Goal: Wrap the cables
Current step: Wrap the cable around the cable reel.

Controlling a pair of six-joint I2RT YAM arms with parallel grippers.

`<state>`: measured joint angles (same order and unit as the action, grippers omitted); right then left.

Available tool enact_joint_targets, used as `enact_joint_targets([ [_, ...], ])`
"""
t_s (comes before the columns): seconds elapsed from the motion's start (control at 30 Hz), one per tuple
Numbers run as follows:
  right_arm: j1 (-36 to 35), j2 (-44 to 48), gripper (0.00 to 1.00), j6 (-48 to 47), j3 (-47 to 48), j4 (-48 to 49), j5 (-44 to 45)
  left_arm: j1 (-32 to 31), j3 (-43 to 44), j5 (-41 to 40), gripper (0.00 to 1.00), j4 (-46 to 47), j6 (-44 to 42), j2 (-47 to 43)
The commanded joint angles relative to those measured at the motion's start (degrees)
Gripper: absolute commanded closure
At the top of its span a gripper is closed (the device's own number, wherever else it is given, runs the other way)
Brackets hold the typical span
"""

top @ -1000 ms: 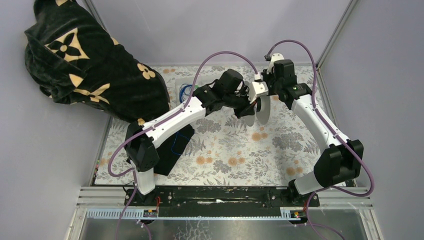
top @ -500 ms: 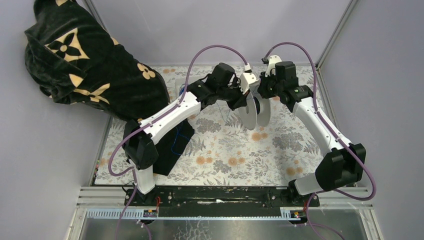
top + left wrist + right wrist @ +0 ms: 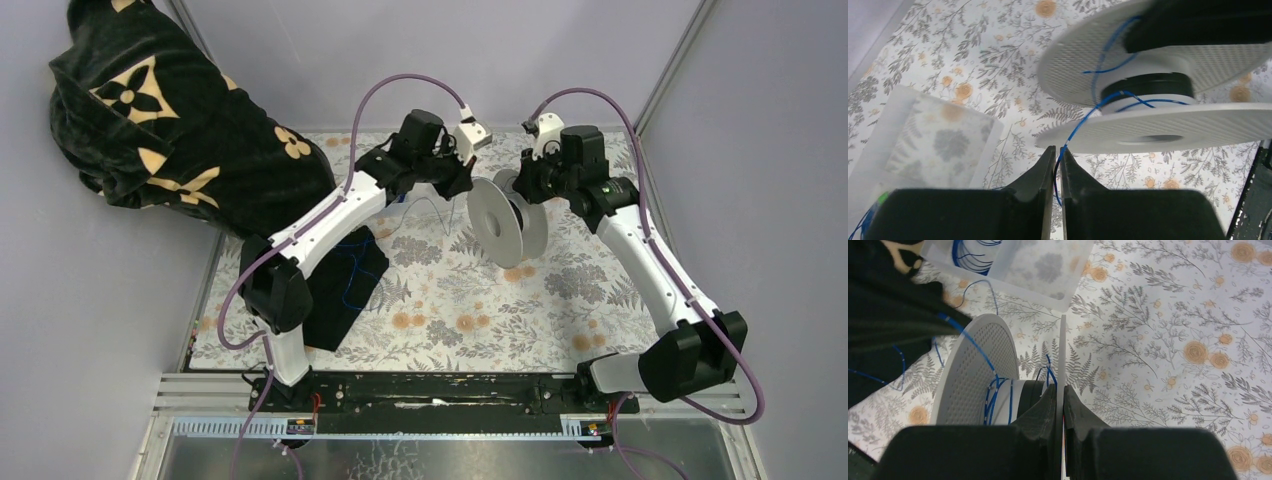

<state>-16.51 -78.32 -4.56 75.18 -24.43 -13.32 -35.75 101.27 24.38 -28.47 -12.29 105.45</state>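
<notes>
A white spool (image 3: 497, 218) hangs above the flowered mat, tilted on its side. My right gripper (image 3: 1062, 390) is shut on the thin edge of one spool flange (image 3: 1062, 350). Several turns of blue cable (image 3: 993, 395) lie round the hub. A taut strand of cable (image 3: 1083, 122) runs from the hub over the near flange (image 3: 1168, 127) into my left gripper (image 3: 1058, 152). That gripper is shut on the strand, just left of the spool (image 3: 1158, 65). In the top view my left gripper (image 3: 465, 178) sits beside the right gripper (image 3: 522, 190).
A white tray (image 3: 1048, 270) with more blue cable loops (image 3: 965, 252) lies on the mat behind the spool. A black cloth (image 3: 345, 285) with a blue strand on it lies at the left. A black patterned garment (image 3: 180, 130) covers the back left corner.
My left gripper has drawn back and to the left, away from the spool, with the strand in it. The spool has swung so that its flange faces the top camera more.
</notes>
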Motion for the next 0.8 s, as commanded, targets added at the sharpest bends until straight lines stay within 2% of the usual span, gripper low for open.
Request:
enact_joint_targets([
  [0.0, -0.36, 3.89, 1.00, -1.28, 1.41, 0.97, -5.59, 2.56, -0.97, -0.03, 0.86, 4.37, 1.36, -0.57],
  [0.2, -0.27, 4.65, 1.00, 0.32, 3.93, -0.29, -6.75, 5.34, -5.24, 1.71, 0.85, 6.94, 2.22, -0.74],
  [0.4, 0.30, 3.11, 1.00, 3.07, 10.67, -2.80, -6.02, 7.22, -13.87, 3.73, 0.84, 11.92, 4.31, -2.22],
  [0.77, 0.92, -0.72, 1.00, 7.34, 19.03, -5.22, 0.29, 7.44, -25.75, 10.26, 0.80, 20.01, 8.82, -4.19],
])
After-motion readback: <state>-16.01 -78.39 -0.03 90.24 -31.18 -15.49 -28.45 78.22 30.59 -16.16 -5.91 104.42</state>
